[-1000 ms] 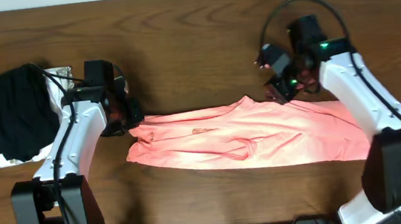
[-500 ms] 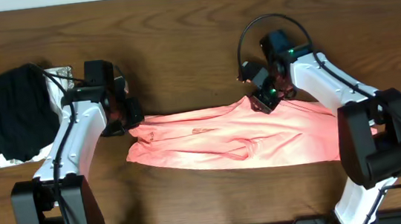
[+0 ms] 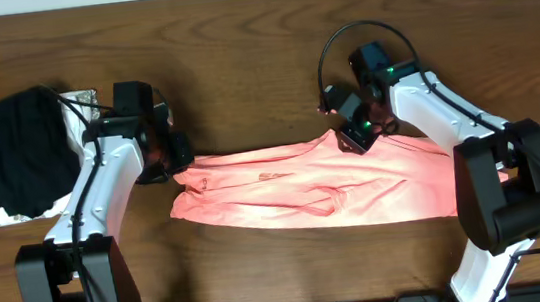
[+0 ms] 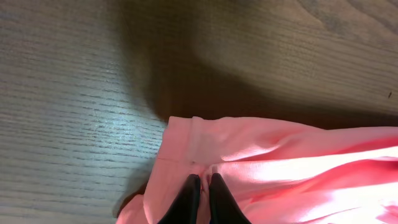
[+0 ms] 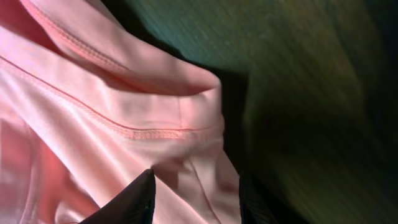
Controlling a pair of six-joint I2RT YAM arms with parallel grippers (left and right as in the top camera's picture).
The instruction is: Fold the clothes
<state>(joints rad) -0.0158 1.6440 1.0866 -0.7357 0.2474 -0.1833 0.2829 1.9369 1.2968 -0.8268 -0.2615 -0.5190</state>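
Observation:
The clothes, a salmon-pink T-shirt (image 3: pixel 324 190), lie as a long folded band across the middle of the table. At the shirt's left end my left gripper (image 3: pixel 179 164) is shut on it. In the left wrist view its black tips (image 4: pixel 202 179) pinch a ridge of the pink cloth (image 4: pixel 280 155) just inside the hem corner. My right gripper (image 3: pixel 349 138) is at the band's upper edge, right of centre. In the right wrist view it (image 5: pixel 196 177) stands open, its two dark fingers (image 5: pixel 134 199) astride a stitched fold of the shirt (image 5: pixel 93 93). No lettering shows.
A black folded garment (image 3: pixel 8 148) lies at the far left on a silvery-white patterned cloth (image 3: pixel 0 212), just left of my left arm. The brown wooden table (image 3: pixel 240 54) runs on behind the shirt. The arms' bases stand at the near edge.
My right gripper has come down and a little left to the shirt's upper edge, and its jaws have narrowed a little. The left gripper has kept its hold and its place.

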